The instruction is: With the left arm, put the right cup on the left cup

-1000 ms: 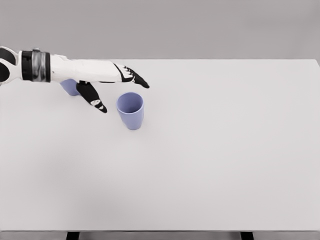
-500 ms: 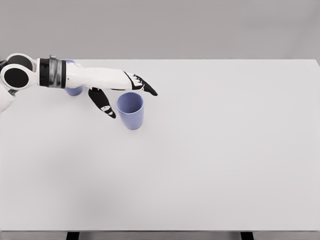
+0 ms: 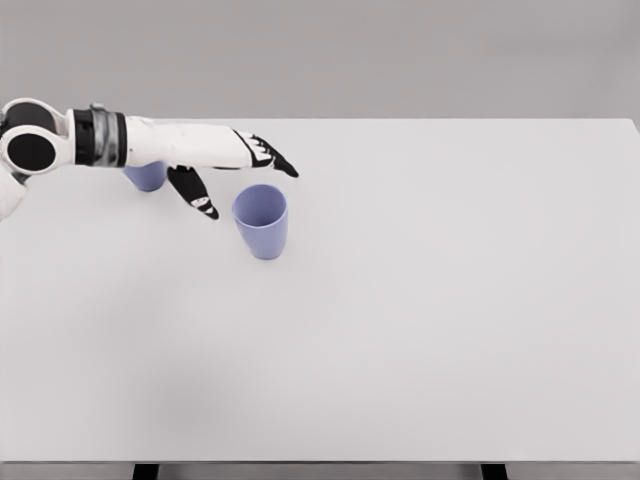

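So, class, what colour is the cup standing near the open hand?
Light blue-purple right cup, head view.

No lettering, labels, brand marks or numbers can be read anywhere in this view. The two blue cups are plain, the white table beneath them bears no print, and the small white patches on the left hand near the cups are not legible signs.
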